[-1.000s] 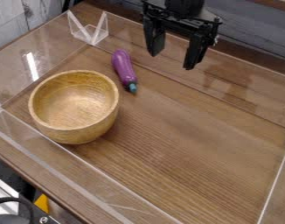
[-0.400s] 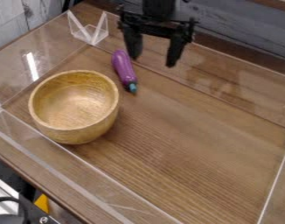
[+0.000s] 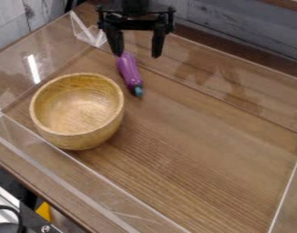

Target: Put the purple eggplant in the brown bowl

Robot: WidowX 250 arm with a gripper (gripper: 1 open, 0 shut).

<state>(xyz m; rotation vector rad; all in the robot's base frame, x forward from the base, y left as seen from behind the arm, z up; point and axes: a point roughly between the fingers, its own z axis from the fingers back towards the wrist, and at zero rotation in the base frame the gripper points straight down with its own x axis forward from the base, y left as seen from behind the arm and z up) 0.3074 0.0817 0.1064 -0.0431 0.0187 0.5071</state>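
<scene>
The purple eggplant (image 3: 129, 72) lies on the wooden table, its teal stem tip pointing toward the near side, just right of the brown bowl (image 3: 76, 109). The bowl is round, light wood, with a honey-yellow inside holding nothing. My gripper (image 3: 138, 47) hangs pointing down just above the eggplant's far end. Its two black fingers (image 3: 116, 39) stand wide apart with nothing between them, one on each side of the eggplant's far tip.
Clear acrylic walls (image 3: 138, 214) fence the wooden table on all sides. A small clear acrylic stand (image 3: 87, 30) sits at the far left behind the gripper. Open tabletop (image 3: 212, 136) stretches to the right of the eggplant.
The gripper has moved left from the far right of the eggplant to over its far end, sinking a little and rolling about its own axis. Its fingers stayed open.
</scene>
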